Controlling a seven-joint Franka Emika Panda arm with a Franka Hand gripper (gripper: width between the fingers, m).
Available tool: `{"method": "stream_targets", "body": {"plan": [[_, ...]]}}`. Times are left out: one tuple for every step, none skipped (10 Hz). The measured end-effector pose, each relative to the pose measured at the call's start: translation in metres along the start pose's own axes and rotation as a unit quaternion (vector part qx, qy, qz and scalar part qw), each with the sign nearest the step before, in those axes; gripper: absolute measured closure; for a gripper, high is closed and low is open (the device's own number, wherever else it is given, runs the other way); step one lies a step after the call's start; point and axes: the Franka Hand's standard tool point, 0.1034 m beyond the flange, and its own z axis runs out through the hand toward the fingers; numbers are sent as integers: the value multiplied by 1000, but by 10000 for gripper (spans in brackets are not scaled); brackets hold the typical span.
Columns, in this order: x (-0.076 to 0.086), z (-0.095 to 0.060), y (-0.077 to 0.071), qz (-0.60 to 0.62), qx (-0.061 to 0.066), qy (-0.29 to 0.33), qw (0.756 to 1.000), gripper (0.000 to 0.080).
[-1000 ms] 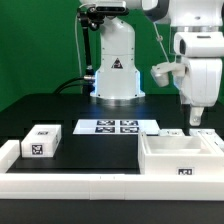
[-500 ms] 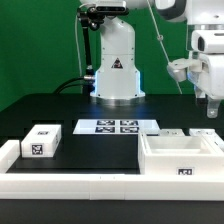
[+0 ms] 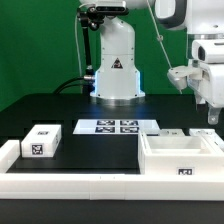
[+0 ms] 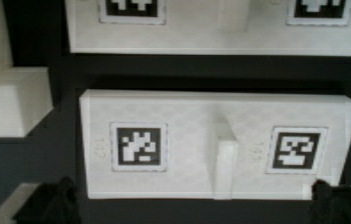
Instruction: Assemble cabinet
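The cabinet body (image 3: 180, 156), a large open white box with a tag on its front, stands at the front on the exterior view's right. A small white block (image 3: 40, 141) with a tag lies at the front left. Behind the cabinet body lies a flat white part (image 3: 196, 133). My gripper (image 3: 213, 112) hangs above that part, open and empty. In the wrist view the white part (image 4: 216, 140) shows two tags and a ridge between them. My gripper (image 4: 202, 200) is above its near edge, with the dark fingertips (image 4: 55, 200) spread wide on either side.
The marker board (image 3: 118, 127) lies in the middle of the black table, before the robot base (image 3: 115, 70). A white rail (image 3: 70, 186) runs along the front. In the wrist view another white tagged surface (image 4: 207, 25) and a white piece (image 4: 3, 100) lie near.
The arm has swung toward the exterior view's right, from over the cabinet body's back edge to above the flat part behind it. The parts have not moved.
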Motion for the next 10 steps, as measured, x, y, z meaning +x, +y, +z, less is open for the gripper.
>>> {"method": "stream_targets", "body": {"plan": [[2,4,-1,0,-2,5,1000,151],[5,8,-4,3,2,6,1000,151],[9,12,-5,1,-2,11,1000,151],[10,21,-7,3,-2,18,1000,151],[7,30,-9,7,2,21,1000,151],[5,36,-11,11,6,23,1000,151],[3,40,-12,14,10,24,1000,151],[1,46,-12,18,13,26,999,151],[1,46,-11,19,10,28,999,151],[1,46,-11,19,10,28,999,191]]}}
